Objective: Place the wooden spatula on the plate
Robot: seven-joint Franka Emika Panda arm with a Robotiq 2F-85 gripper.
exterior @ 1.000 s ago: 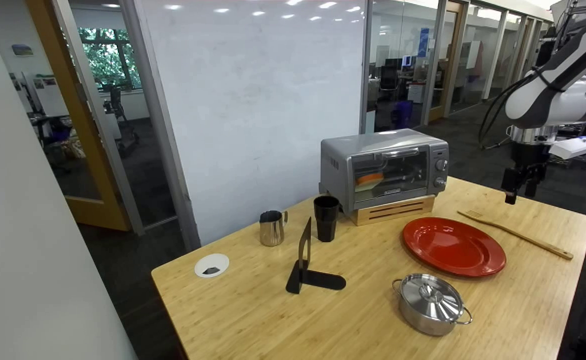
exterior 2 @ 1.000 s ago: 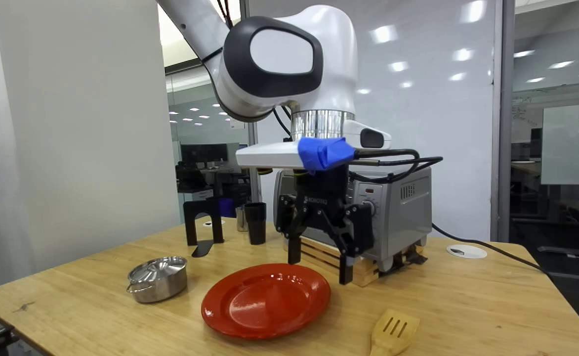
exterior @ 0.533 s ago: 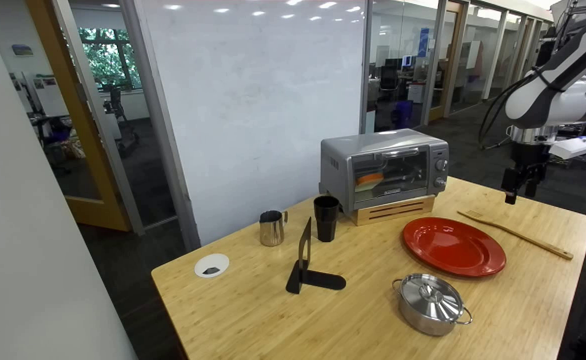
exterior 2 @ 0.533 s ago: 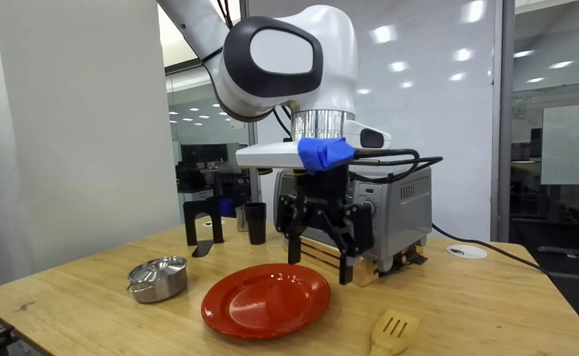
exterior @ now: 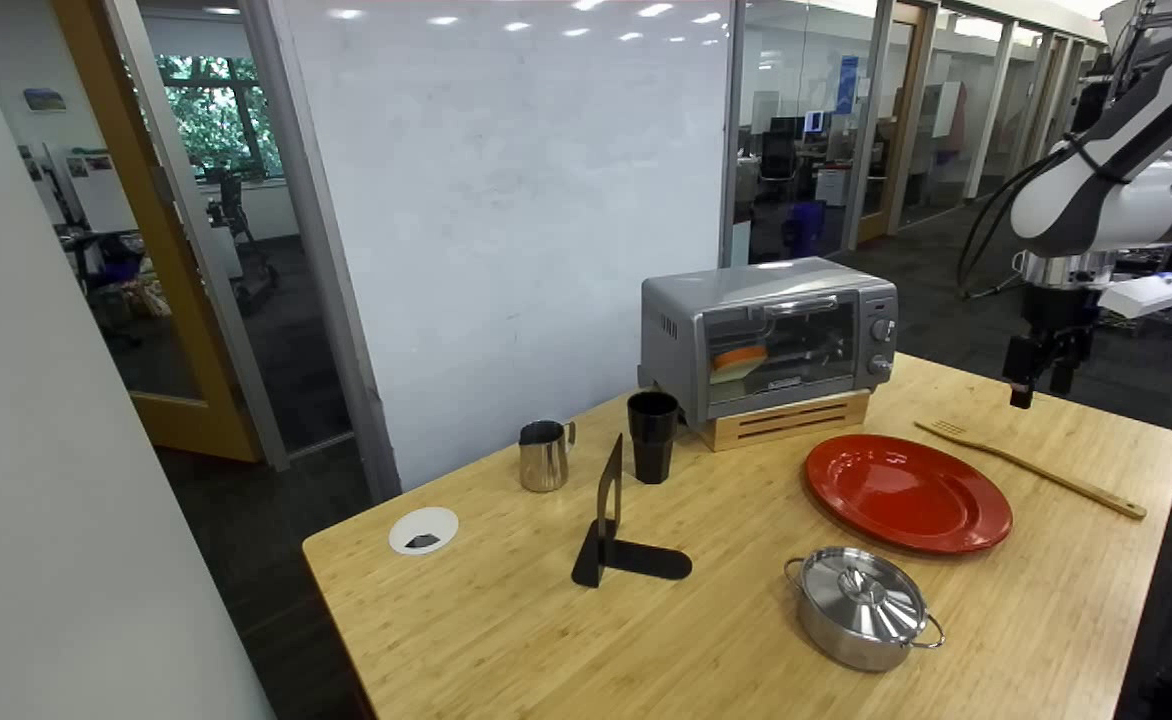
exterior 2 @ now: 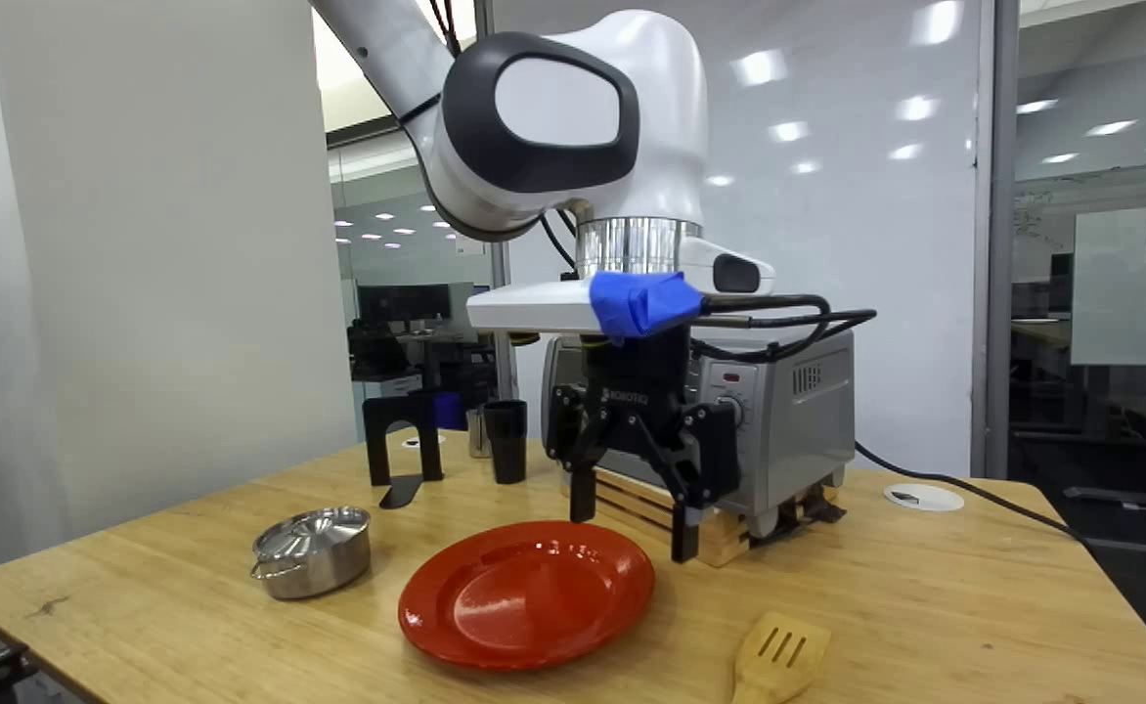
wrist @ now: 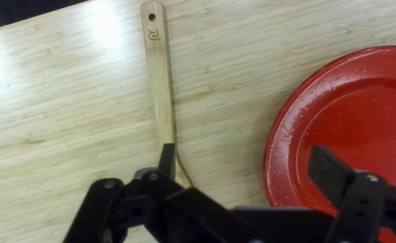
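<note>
As the hand (exterior 2: 634, 523) hung above the table (exterior: 706, 650), its fingers (wrist: 329, 175): were spread apart and clamped on nothing.
Slotted wooden spatula (wrist: 163, 98): lay flat on the table, near the red plate (exterior 2: 526, 598) but not touching it.
Finger spread: reached in the wrist view from spatula to plate, so a straight drop might have pressed on one and knocked the other.
Spatula's thinness: might have let it slip from a grip closed too high.
Long handle (exterior 2: 755, 694): could have swung if held off balance; in an exterior view it was cut off.
Blade (exterior 2: 778, 665): was hidden behind the hand in the wrist view.
</note>
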